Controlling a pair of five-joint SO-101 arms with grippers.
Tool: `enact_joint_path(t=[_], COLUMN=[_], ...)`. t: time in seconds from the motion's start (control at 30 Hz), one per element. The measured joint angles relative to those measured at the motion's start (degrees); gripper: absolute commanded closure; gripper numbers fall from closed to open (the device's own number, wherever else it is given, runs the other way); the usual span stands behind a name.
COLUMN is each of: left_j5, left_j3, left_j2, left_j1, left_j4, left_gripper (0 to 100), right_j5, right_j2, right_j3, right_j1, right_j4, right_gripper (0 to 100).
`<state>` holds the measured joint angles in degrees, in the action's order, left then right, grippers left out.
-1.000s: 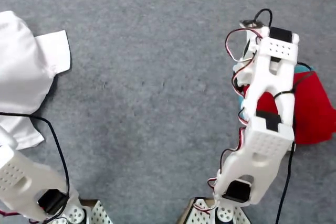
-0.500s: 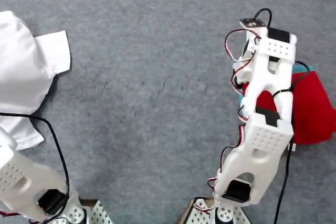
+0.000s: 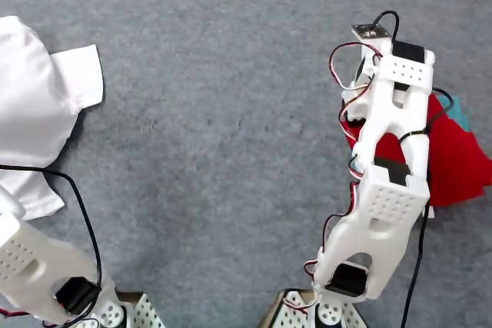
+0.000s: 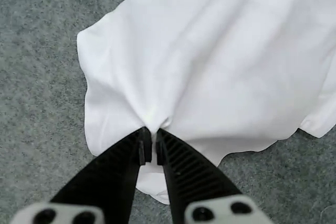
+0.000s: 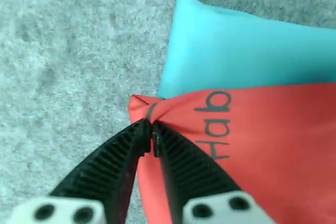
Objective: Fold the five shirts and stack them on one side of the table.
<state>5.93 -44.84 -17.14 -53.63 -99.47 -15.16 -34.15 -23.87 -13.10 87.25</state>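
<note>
A white shirt (image 3: 34, 105) lies spread at the table's left edge. In the left wrist view my left gripper (image 4: 153, 139) is shut on a pinch of the white shirt (image 4: 220, 61) near its hem. A red shirt (image 3: 457, 159) lies at the right side on a folded teal shirt (image 3: 460, 109). The right arm (image 3: 392, 136) stands over its left part. In the right wrist view my right gripper (image 5: 148, 129) is shut on the corner of the red shirt (image 5: 252, 150), which lies over the teal shirt (image 5: 247, 51).
Grey felt covers the table (image 3: 223, 128). The middle stretch between the two arms is bare cloth. Both arm bases (image 3: 323, 309) sit at the near edge, with cables looping beside them.
The red shirt has shifted slightly on the teal one, whose corner now shows farther right. The right arm moved a little. The left arm and white shirt kept still.
</note>
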Motion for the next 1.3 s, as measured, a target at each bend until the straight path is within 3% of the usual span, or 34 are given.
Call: enact_joint_path(t=[0.27,0.6,0.9,1.13,1.3], left_j5=[0.0,0.0,0.0,0.0,0.0], left_j3=[0.0,0.0,0.2,3.2,3.2], left_j2=[0.0,0.0,0.0,0.0,0.0], left_j1=[0.0,0.0,0.0,0.0,0.0], left_j4=[0.0,0.0,0.0,0.0,0.0], left_gripper=[98,98,98,98,98], right_j5=[-0.1,-3.6,-8.7,-10.6,-10.6], right_j2=[0.0,0.0,0.0,0.0,0.0], right_j3=[-0.9,-7.1,-7.1,-13.0,-14.4], right_j1=[-1.0,-11.5,-15.8,-17.8,-22.7], right_j4=[-0.5,-0.5,1.8,4.4,-0.4], right_gripper=[99.3,98.7,69.1,75.5,76.6])
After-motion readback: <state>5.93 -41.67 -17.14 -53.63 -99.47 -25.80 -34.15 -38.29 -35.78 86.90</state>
